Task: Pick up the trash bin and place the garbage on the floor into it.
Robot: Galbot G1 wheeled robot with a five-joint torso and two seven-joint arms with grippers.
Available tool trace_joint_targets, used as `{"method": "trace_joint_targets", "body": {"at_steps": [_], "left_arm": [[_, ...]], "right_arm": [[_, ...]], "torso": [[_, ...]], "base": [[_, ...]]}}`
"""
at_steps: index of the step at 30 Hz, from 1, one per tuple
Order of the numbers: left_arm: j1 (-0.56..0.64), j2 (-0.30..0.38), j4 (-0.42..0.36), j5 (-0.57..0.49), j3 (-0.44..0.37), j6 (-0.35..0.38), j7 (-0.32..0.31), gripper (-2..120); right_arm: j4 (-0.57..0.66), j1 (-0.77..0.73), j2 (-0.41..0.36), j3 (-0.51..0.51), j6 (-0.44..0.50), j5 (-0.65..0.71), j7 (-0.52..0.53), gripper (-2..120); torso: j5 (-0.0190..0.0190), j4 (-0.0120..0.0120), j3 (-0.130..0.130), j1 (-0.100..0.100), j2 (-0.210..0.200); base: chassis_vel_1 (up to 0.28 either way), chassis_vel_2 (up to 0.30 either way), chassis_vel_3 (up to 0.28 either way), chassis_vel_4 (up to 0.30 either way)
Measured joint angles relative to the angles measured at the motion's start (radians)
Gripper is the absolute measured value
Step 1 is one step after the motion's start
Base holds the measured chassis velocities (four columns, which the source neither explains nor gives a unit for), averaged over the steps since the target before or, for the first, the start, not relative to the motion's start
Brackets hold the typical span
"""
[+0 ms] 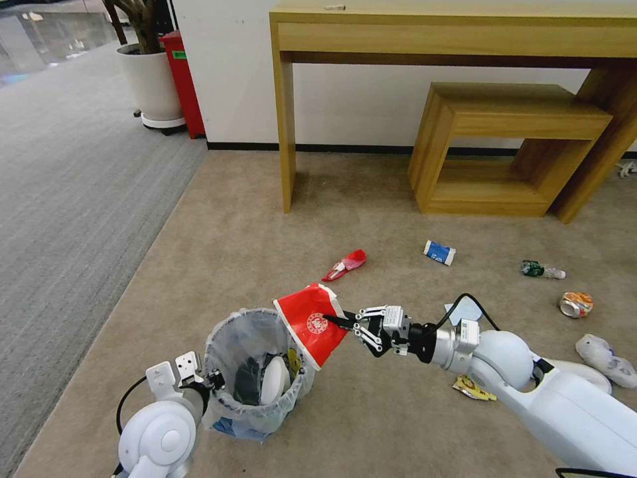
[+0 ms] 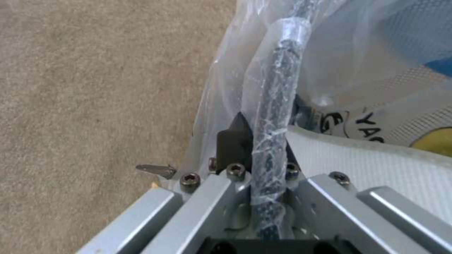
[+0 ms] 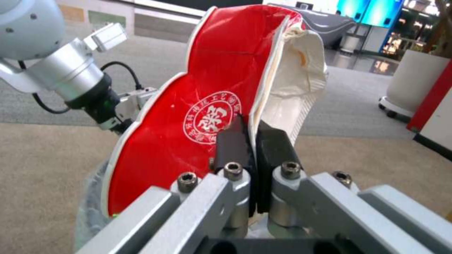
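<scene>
Crushed red paper cup held over the lined bin on beige carpet.

The beige short-pile floor (image 1: 252,226) meets grey ribbed carpet (image 1: 73,192) beside a wooden bench (image 1: 371,33). The left claw (image 1: 211,380) is clamped on the rim of the small round bag-lined trash bin (image 1: 229,332), one white slipper inside. The right claw (image 1: 338,321) pinches one red crushed cup (image 1: 310,324) above it. Six litter pieces lie scattered beyond.

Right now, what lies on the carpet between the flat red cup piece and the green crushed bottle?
In the head view, a small blue-and-white crushed cup lies between the flat red cup piece and the green crushed bottle; otherwise bare beige carpet.
</scene>
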Motion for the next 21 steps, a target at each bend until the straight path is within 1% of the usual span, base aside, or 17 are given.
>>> {"method": "trace_joint_targets", "body": {"at_steps": [2, 3, 5, 12, 21], "left_arm": [[0.001, 0.0, -0.003, -0.002, -0.002, 0.002, 0.0, 0], [0.005, 0.0, -0.017, -0.007, -0.01, 0.002, 0.0, 0], [0.009, 0.0, -0.03, -0.008, -0.018, 0.003, -0.004, 0], [0.018, -0.001, -0.063, -0.017, -0.04, 0.0, -0.01, 0], [0.022, -0.004, -0.089, -0.028, -0.058, -0.002, -0.013, 0]], "right_arm": [[-0.001, 0.003, -0.001, -0.002, 0.0, 0.0, 0.0, 0], [-0.004, 0.011, -0.001, -0.01, 0.0, 0.0, 0.002, 0], [-0.004, 0.019, -0.003, -0.016, -0.001, 0.002, 0.002, 0], [-0.003, 0.025, -0.006, -0.019, -0.003, 0.003, 0.002, 0], [-0.005, 0.029, -0.006, -0.02, -0.003, 0.0, 0.002, 0]], "torso": [[0.0001, -0.0001, 0.0, 0.0, 0.0], [0.0003, 0.0, 0.0, 0.0, 0.0], [0.0008, 0.0005, 0.0, 0.0, 0.0], [0.0013, 0.0006, 0.0, 0.0, 0.0], [0.0013, 0.0006, 0.0, 0.0, 0.0]], "base": [[0.0, 0.0, 0.0, 0.0], [0.0, 0.0, 0.0, 0.0], [0.0, 0.0, 0.0, 0.0], [0.0, 0.0, 0.0, 0.0], [0.0, 0.0, 0.0, 0.0]]}}
